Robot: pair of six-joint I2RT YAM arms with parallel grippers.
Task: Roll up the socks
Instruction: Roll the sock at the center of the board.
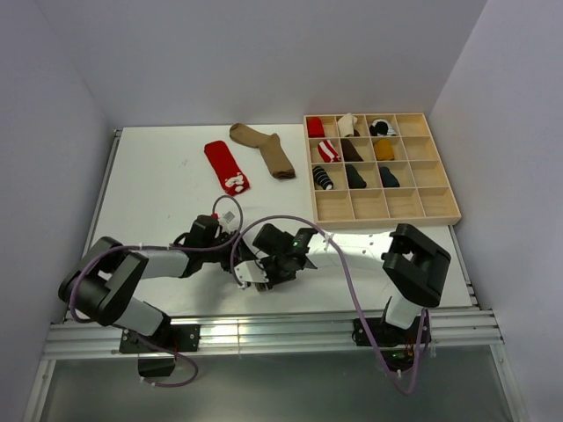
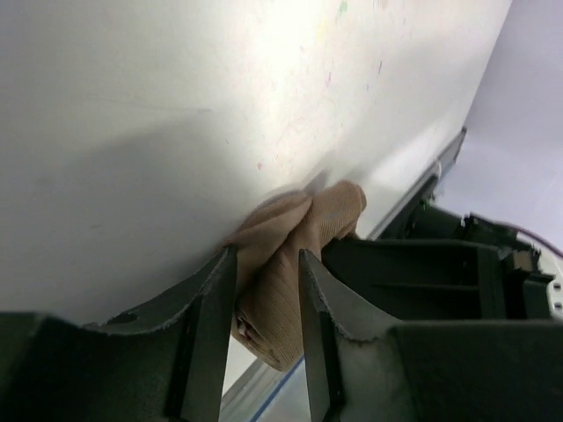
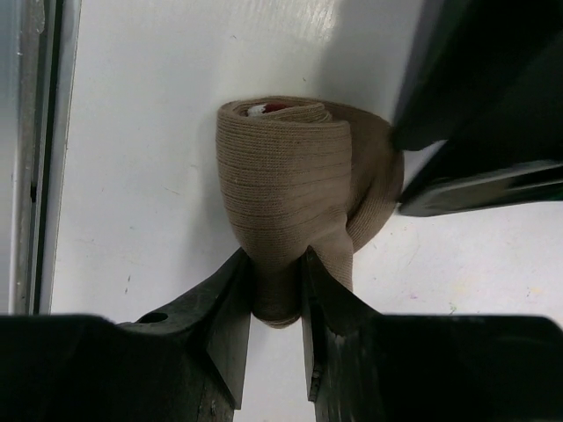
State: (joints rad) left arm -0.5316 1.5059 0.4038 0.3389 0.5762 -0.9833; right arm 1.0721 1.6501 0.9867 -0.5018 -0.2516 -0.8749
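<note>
A tan sock, rolled into a thick roll [image 3: 286, 167] with a bit of red and white at its core, lies on the white table near the front edge. My right gripper [image 3: 277, 294] is shut on the roll's near end. My left gripper [image 2: 264, 303] is letting go of the same roll [image 2: 281, 299] from the other side. In the top view both grippers, left [image 1: 236, 251] and right [image 1: 268, 268], meet over the roll [image 1: 252, 274]. A red sock with a white motif [image 1: 226, 167] and a plain brown sock [image 1: 264, 148] lie flat at the back. No navy sock shows.
A wooden box with many compartments [image 1: 387, 218] stands at the back right and holds several rolled socks. The table's metal front rail [image 1: 264, 330] runs just in front of the grippers. The two grippers are very close together.
</note>
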